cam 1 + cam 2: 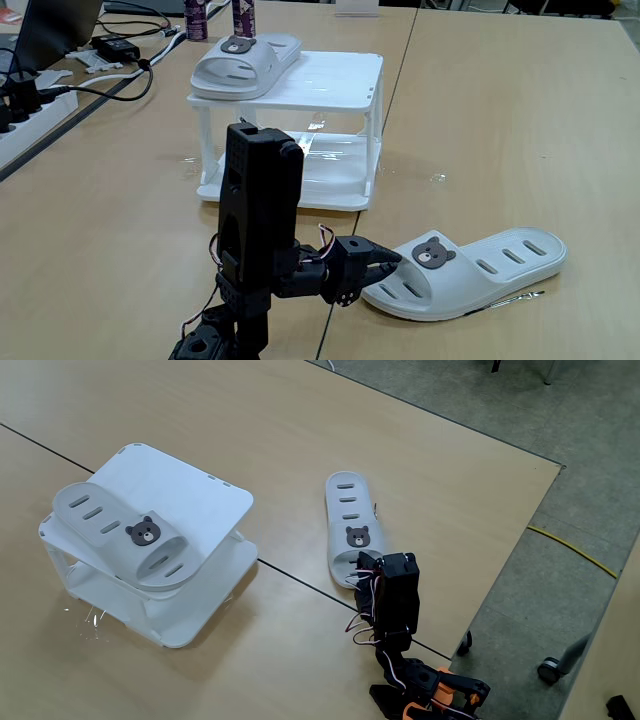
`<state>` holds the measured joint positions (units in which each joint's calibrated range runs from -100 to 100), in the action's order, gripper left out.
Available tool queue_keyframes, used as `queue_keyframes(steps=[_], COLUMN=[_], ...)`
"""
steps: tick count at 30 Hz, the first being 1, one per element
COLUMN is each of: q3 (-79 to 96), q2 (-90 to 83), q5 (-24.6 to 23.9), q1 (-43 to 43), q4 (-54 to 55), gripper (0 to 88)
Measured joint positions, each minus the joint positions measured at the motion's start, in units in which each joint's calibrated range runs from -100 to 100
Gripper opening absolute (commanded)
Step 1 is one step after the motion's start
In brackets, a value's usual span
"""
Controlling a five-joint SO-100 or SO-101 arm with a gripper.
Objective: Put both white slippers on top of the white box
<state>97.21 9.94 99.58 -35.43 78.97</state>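
One white slipper (pixel 245 62) with a bear badge lies on the flat top of the white box (pixel 330 95), toward its left side; it is also seen on the white box (pixel 215 500) as slipper (pixel 115 532). The other white slipper (pixel 480 268) lies flat on the table, right of the arm, and appears as slipper (pixel 350 520) in the second fixed view. My gripper (pixel 383 265) is low at this slipper's strap end, touching or almost touching it. From above the gripper (pixel 362 568) meets the slipper's near end. Its jaws are shut.
The black arm (pixel 260 215) stands at the front of the wooden table (pixel 520 130). Cables and a power strip (pixel 30 105) lie at the far left, two bottles (pixel 196 18) behind the box. The table's edge (pixel 520 530) runs close on the right.
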Motion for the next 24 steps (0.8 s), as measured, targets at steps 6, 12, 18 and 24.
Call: queue_keyframes(steps=[6, 12, 18, 24], q3=[-2.96, -4.40, -15.54, -27.67], q2=[0.66, 0.66, 8.00, 16.91], q5=[0.00, 0.00, 0.00, 0.00], q1=[0.00, 0.00, 0.00, 0.00], q4=[2.40, 2.40, 2.40, 2.40], gripper=[24.8, 24.9, 24.9, 24.9])
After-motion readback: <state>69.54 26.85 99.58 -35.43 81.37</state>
